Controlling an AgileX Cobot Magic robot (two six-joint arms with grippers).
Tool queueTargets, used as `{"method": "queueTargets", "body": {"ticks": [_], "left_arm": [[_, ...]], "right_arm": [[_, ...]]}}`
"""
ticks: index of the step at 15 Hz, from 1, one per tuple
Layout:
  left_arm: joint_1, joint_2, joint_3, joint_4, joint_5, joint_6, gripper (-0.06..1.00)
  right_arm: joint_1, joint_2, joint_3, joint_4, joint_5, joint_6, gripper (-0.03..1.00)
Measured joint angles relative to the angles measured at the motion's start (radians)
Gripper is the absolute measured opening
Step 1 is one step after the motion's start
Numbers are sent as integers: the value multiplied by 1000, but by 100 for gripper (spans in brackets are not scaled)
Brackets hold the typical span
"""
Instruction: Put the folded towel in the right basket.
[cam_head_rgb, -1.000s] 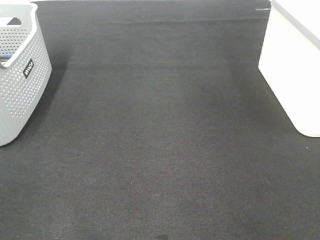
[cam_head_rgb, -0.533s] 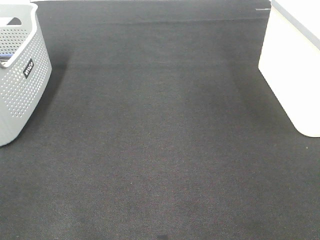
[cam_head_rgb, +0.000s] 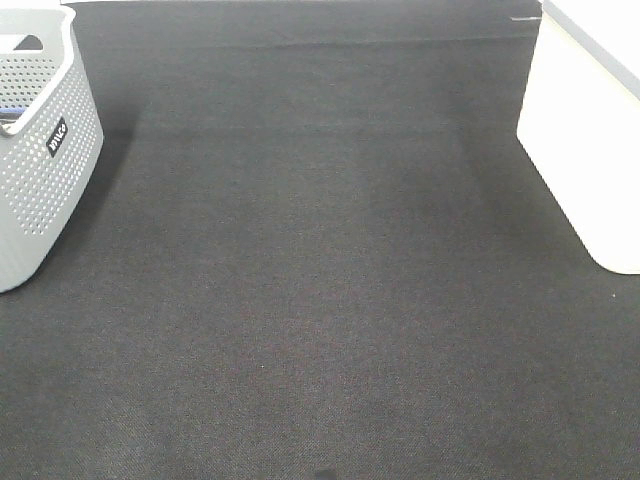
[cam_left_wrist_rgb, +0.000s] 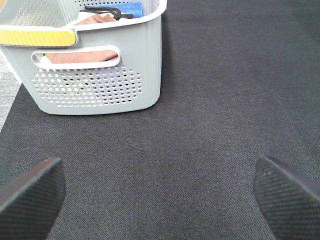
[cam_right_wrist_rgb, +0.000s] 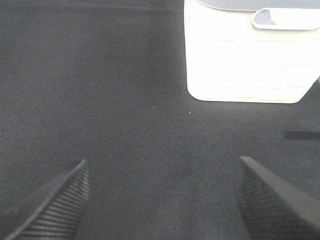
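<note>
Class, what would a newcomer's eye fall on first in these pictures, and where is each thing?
First, the grey perforated basket at the far left of the dark mat, holding brownish and blue cloth in the left wrist view. Then the white basket at the far right. Both grippers hang open, empty.

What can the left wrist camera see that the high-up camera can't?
Only the left wrist view shows inside the grey basket: brownish folded cloth, something blue, a black item, plus the left gripper, its fingertips wide apart. Only the high view shows the white basket on the right. Both share the grey basket and the dark mat.
</note>
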Motion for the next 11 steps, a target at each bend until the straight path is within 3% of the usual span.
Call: {"method": "queueTargets", "body": {"ticks": [11], "left_arm": [[0,0,0,0,0,0,97]], "right_arm": [[0,0,0,0,0,0,76]]}}
